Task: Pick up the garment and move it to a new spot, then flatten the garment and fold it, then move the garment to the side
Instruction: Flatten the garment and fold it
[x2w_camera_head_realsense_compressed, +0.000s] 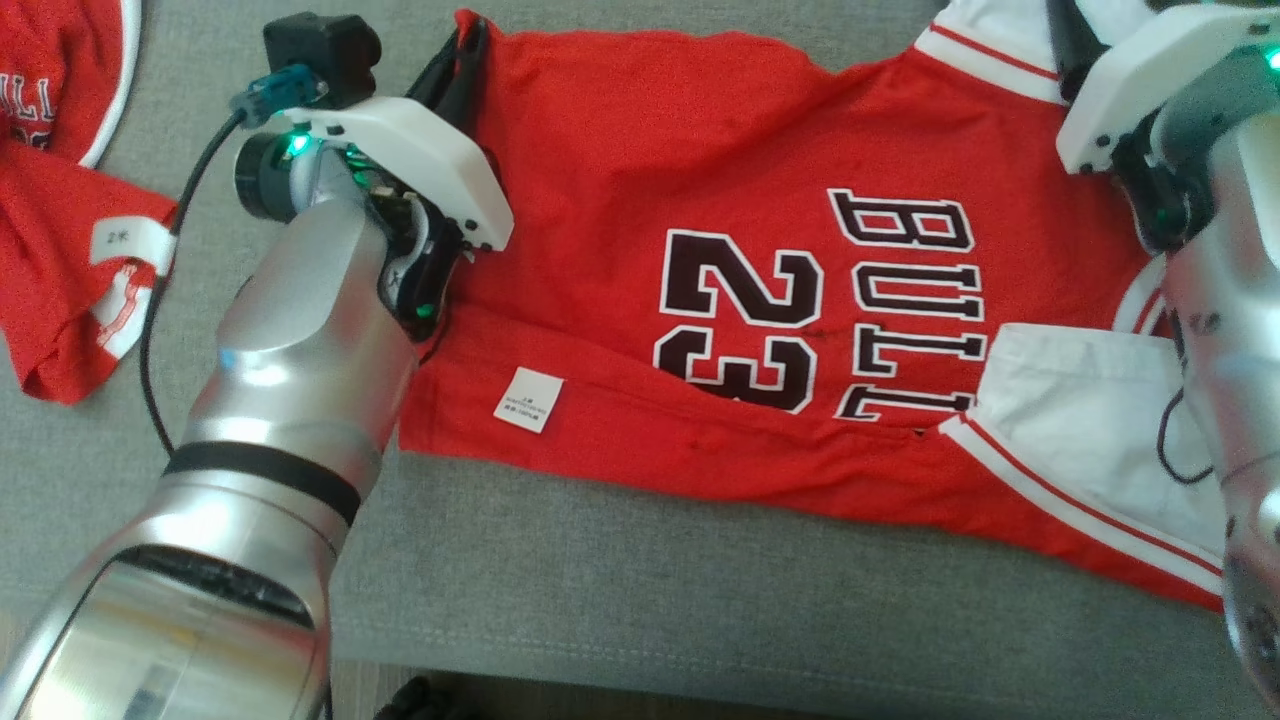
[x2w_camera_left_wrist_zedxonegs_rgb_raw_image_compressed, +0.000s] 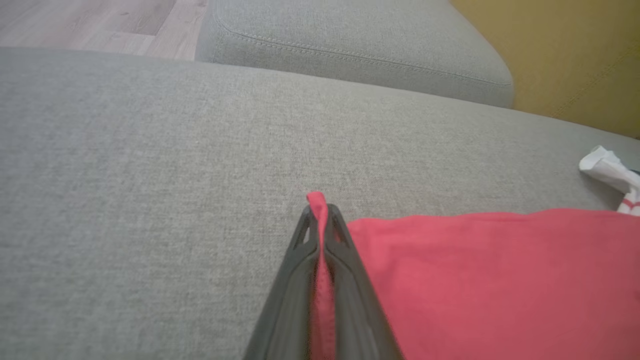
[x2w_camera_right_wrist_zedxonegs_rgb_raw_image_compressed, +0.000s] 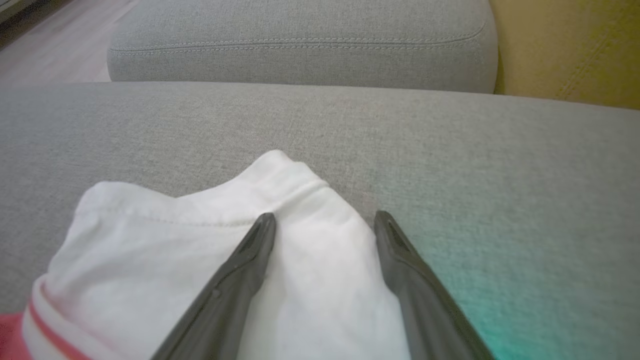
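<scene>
My head camera looks steeply down on the jersey (x2w_camera_head_realsense_compressed: 620, 150) from close above. Left wrist camera sits low at the jersey's red edge, right wrist camera low over its white sleeve (x2w_camera_right_wrist_zedxonegs_rgb_raw_image_compressed: 150, 240), both facing across the grey seat (x2w_camera_left_wrist_zedxonegs_rgb_raw_image_compressed: 150, 150) toward the back cushion (x2w_camera_left_wrist_zedxonegs_rgb_raw_image_compressed: 350, 45) beyond the jersey, which they share.

The left arm (x2w_camera_head_realsense_compressed: 290, 380) enters the head view at 7 o'clock. Its left gripper (x2w_camera_head_realsense_compressed: 462, 50) sits at 11 o'clock, its 2 fingers (x2w_camera_left_wrist_zedxonegs_rgb_raw_image_compressed: 300, 250) pinched together on a fold of the garment (x2w_camera_left_wrist_zedxonegs_rgb_raw_image_compressed: 475, 280). The right arm (x2w_camera_head_realsense_compressed: 1220, 330) stands at 3 o'clock, and the right gripper (x2w_camera_right_wrist_zedxonegs_rgb_raw_image_compressed: 325, 220) has its 2 fingers spread wide.
</scene>
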